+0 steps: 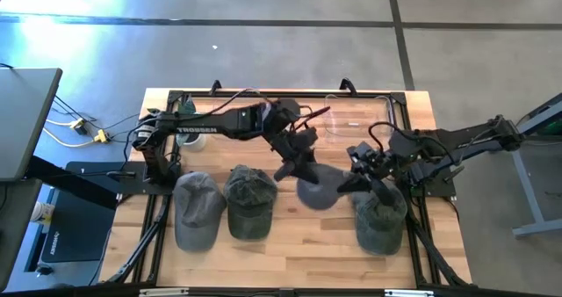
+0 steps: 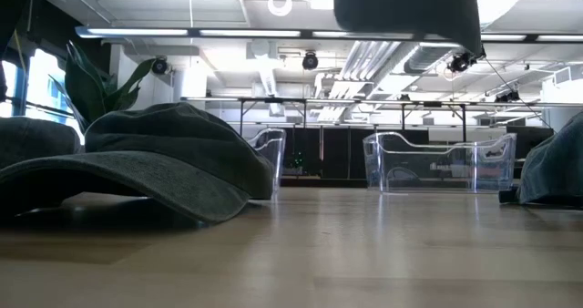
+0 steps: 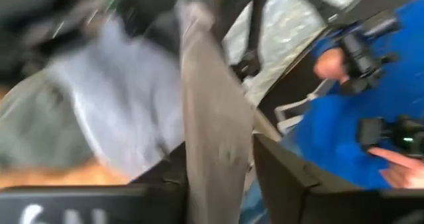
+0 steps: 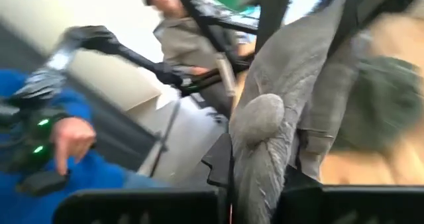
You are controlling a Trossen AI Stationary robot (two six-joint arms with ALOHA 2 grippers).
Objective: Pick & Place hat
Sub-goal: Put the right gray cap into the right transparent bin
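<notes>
- Centre frame, the right gripper pinches the grey hat, fingers closed on fabric; the left is opening to let go.
- Soft, light — brim probably offers the firmest hold.

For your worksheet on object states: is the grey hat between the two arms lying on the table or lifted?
Lifted. The right pincer grips the grey hat as the left pincer opens; in the low view it hangs above the table.
</notes>
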